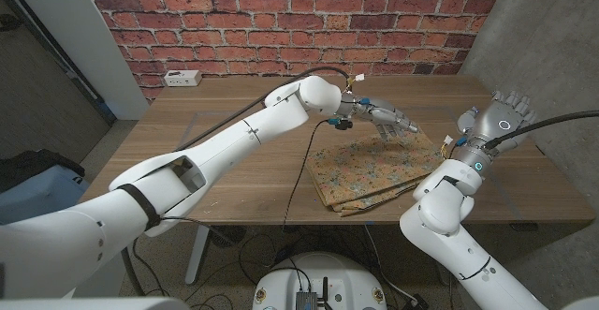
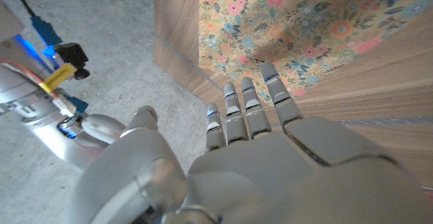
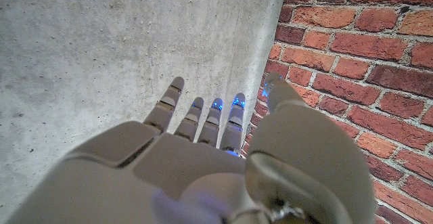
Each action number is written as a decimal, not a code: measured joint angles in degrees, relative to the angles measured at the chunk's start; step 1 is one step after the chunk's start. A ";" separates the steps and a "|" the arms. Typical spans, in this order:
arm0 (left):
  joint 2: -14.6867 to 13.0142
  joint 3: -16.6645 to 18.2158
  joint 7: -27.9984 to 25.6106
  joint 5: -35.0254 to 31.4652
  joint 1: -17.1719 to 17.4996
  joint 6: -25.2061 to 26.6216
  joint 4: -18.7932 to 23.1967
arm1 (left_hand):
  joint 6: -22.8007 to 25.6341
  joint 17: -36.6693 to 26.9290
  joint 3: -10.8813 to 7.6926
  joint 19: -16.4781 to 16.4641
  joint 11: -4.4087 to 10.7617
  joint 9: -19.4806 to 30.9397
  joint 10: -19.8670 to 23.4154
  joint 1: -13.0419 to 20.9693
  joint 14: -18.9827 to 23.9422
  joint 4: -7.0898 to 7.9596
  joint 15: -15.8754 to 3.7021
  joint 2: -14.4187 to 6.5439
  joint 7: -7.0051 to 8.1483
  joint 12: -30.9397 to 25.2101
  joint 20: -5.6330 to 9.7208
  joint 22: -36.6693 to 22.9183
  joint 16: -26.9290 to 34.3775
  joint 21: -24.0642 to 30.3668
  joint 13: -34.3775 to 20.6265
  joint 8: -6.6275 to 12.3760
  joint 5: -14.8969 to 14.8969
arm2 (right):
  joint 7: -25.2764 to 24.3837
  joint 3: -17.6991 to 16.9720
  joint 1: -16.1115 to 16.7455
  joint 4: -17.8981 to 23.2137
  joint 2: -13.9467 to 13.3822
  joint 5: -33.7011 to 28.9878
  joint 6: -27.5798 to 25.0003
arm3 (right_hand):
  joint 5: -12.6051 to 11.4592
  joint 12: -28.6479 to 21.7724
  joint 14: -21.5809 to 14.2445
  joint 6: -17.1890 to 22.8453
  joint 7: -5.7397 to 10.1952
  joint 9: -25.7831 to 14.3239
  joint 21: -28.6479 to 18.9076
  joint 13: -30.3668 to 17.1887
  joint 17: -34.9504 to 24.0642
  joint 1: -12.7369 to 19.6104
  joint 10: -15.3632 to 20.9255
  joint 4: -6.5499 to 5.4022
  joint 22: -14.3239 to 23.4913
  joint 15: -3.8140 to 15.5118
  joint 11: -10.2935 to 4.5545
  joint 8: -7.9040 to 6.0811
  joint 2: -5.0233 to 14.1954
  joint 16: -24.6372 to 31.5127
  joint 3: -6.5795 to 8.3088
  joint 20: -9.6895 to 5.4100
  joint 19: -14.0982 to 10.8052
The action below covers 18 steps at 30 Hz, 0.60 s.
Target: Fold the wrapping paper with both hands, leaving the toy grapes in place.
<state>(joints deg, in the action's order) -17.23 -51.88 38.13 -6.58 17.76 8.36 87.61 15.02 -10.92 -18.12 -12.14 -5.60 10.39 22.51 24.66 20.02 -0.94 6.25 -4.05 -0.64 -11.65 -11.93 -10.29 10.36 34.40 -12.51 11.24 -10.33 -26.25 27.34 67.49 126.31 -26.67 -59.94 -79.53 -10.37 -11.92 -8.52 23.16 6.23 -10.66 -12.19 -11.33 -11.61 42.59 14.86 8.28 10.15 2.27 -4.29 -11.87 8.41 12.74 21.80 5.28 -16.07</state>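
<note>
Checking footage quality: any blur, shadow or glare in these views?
Head view: sharp, evenly lit; the left hand casts a faint shadow on the paper. Left wrist view: paper crisp, no glare. Right wrist view: the right hand blurs near the lens.

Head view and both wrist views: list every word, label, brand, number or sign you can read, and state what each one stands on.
None can be read in any view.
The wrapping paper carries a floral print, no lettering.
The white socket strip at the table's far edge is too small to show any marking.
The left hand and right hand show blue lights, no text.
The brick wall bears no sign.
</note>
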 measured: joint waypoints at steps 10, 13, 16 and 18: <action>-4.33 -0.32 -13.66 -2.88 3.63 -5.87 4.42 | 1.68 0.27 -2.49 3.81 1.72 -0.01 -3.16 1.24 -5.00 -1.74 -0.94 -2.70 0.58 0.45 1.21 0.00 -0.21 -3.17 0.53 0.00 0.00 | -0.90 0.49 -0.18 3.24 -4.76 8.07 1.61 | 0.22 0.00 -2.66 1.33 -0.71 0.00 -0.45 0.00 -0.28 -2.63 1.64 -1.52 0.00 -0.23 1.64 0.00 0.34 0.93 -0.35 -1.84 -2.63; -5.04 -0.70 -17.62 -6.43 4.18 -5.18 5.74 | 1.23 0.53 -2.81 4.63 2.14 -0.01 -4.38 1.23 -6.28 -2.06 -1.36 -2.70 1.18 0.45 2.03 0.15 -0.21 -3.80 0.54 -0.23 0.00 | -1.10 0.64 -0.27 3.97 -5.82 10.26 1.90 | 0.22 -0.25 -3.28 1.52 -0.90 0.00 -0.45 0.00 -0.50 -3.27 2.04 -1.77 0.00 -0.02 2.04 0.00 0.50 1.06 -0.43 -2.30 -3.09; -5.97 -1.25 -20.75 -9.81 4.92 -4.16 7.25 | 0.61 0.53 -3.03 5.02 2.47 -0.01 -5.30 1.46 -7.02 -2.28 -1.94 -2.92 1.80 0.45 2.42 0.16 -0.21 -4.12 0.73 -0.48 0.00 | -1.44 0.75 -0.40 4.72 -7.01 13.71 2.40 | 0.22 -0.42 -3.57 1.83 -1.21 -0.01 -0.45 0.00 -0.53 -3.91 2.41 -2.11 0.00 0.08 2.41 0.00 0.73 1.06 -0.48 -2.62 -3.41; -6.57 -1.58 -23.04 -12.60 5.38 -3.24 8.20 | 0.28 0.53 -3.20 5.15 2.53 0.00 -6.01 1.46 -7.70 -2.45 -2.19 -2.92 2.13 0.88 2.54 0.16 -0.21 -4.28 0.80 -0.49 0.00 | -1.58 0.75 -0.41 5.15 -7.61 15.14 2.64 | 0.21 -0.42 -3.57 2.05 -1.43 -0.01 -0.45 0.00 -0.53 -4.32 2.56 -2.39 0.00 0.08 2.56 0.00 0.77 1.06 -0.31 -2.62 -3.41</action>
<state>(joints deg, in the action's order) -23.80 -53.46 15.10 -19.18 23.14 5.12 95.81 15.30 -10.39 -21.32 -7.00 -3.08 10.39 16.50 26.11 12.31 -3.40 4.06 -6.97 1.49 -10.77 -9.39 -10.12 10.15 30.12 -11.71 10.76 -10.33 -27.83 28.09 67.09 131.46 -34.28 -44.80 -76.89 -10.15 -12.34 -12.09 25.21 4.80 -10.66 -12.64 -11.32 -12.15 38.27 17.42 5.89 10.15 2.35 -1.73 -11.88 9.18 13.80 21.49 2.66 -19.48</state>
